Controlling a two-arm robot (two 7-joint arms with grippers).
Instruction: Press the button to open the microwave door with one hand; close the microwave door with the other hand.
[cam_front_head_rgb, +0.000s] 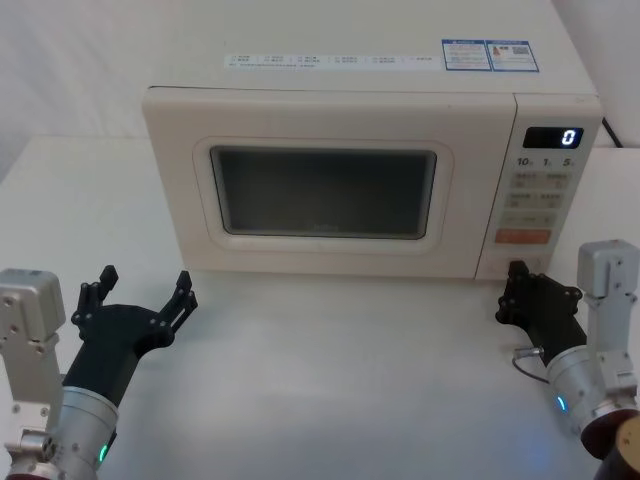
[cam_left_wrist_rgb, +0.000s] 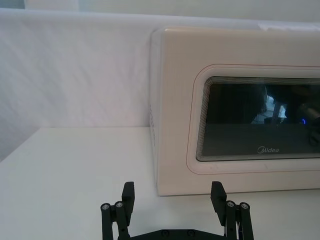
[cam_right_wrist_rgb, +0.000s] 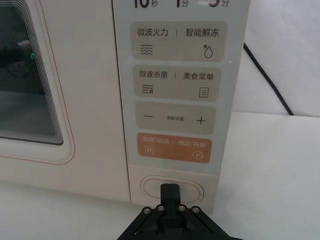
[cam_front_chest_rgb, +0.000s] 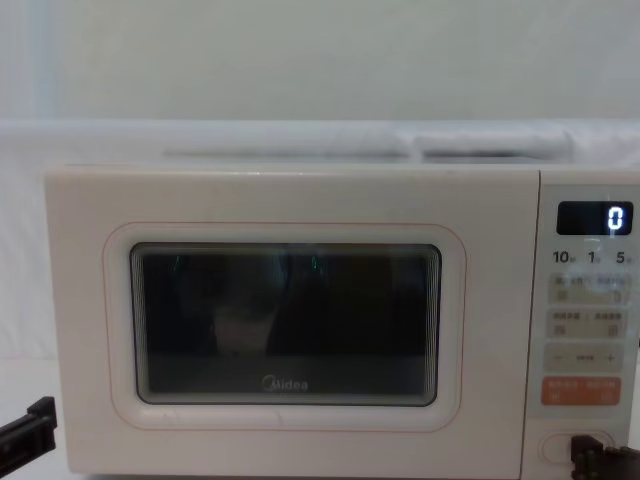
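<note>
A cream microwave (cam_front_head_rgb: 340, 170) stands on a white table (cam_front_head_rgb: 330, 390) with its front facing the robot. The microwave door (cam_front_head_rgb: 320, 185), with a dark window and a thin pinkish outline, lies flush with the casing and is closed; it occupies the left and centre of the front. The control panel (cam_front_head_rgb: 540, 190) fills the right end, its display (cam_front_head_rgb: 553, 137) reading "0". The button (cam_right_wrist_rgb: 172, 188), a wide rounded-oblong cream key, sits at the bottom of the panel, directly below the orange key (cam_right_wrist_rgb: 173, 148).

The right gripper (cam_front_head_rgb: 517, 285) is at the near right of the microwave, its jaws clenched together into a single tip that meets the middle of the button in the right wrist view. The left gripper (cam_front_head_rgb: 140, 290) hovers above the table near the lower left corner of the microwave, apart from it, with its jaws released and spread wide, holding nothing. A black cable (cam_right_wrist_rgb: 267, 75) runs down in front of the white backdrop behind the table, to the right of the microwave.
</note>
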